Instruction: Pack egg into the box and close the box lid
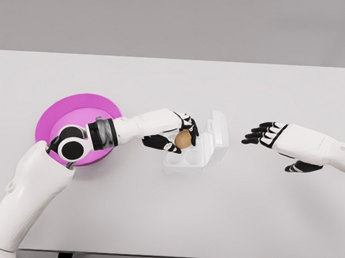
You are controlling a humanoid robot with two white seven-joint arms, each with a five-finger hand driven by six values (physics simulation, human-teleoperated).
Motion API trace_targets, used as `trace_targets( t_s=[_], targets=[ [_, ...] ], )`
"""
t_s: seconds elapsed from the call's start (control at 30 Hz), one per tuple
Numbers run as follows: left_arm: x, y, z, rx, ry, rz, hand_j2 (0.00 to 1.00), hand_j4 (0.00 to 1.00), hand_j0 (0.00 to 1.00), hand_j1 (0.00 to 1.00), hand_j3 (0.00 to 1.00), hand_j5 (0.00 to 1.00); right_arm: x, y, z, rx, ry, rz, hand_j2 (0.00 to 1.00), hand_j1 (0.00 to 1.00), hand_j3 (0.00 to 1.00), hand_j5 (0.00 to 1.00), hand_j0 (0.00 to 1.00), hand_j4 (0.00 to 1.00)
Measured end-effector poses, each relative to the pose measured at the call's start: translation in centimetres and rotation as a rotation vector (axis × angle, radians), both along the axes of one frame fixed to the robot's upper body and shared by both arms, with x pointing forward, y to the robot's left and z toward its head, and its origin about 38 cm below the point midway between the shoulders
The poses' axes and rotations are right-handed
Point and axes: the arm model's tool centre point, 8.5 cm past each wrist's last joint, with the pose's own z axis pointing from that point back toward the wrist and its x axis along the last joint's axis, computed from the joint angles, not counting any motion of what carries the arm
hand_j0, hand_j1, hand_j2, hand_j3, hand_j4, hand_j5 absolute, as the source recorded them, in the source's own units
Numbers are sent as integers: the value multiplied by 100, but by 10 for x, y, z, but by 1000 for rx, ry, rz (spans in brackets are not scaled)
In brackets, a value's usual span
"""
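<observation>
Head view: my left hand (181,135) has its fingers wrapped round the brown egg (183,139), light, smooth and brittle, gripped gently at its sides above the open box (189,159); my right hand (273,135) hovers, fingers spread

Brown egg (183,139), white box (197,146), magenta plate (75,103) (paler centre), white table (168,209).

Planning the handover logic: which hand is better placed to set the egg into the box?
Left: the left hand already grips the brown egg over the open white box. The right hand hovers open, beside it.
</observation>
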Motion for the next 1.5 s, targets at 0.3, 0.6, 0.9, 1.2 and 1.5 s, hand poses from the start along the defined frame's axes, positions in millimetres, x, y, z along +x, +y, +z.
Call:
trace_targets(
  t_s=[0.3,0.6,0.9,1.2,1.5],
  targets=[
    [0,1,-2,-1,-3,-6,80,80,80,80,80,80,0,0,0,0,-1,0,100,100,100,100,100,100],
    [1,3,0,-3,-6,-3,91,91,91,91,91,91,0,2,-1,7,1,2,100,100,100,100,100,100],
    [-2,15,15,-27,-81,-34,100,100,100,100,100,100,0,5,-2,9,3,9,100,100,100,100,100,100],
    [-6,95,59,-68,-174,37,100,100,100,100,100,100,5,13,1,10,-9,31,100,100,100,100,100,100],
    [-5,187,86,-115,-177,208,100,100,100,100,100,100,6,25,-3,11,3,65,100,100,100,100,100,100]
  ],
)
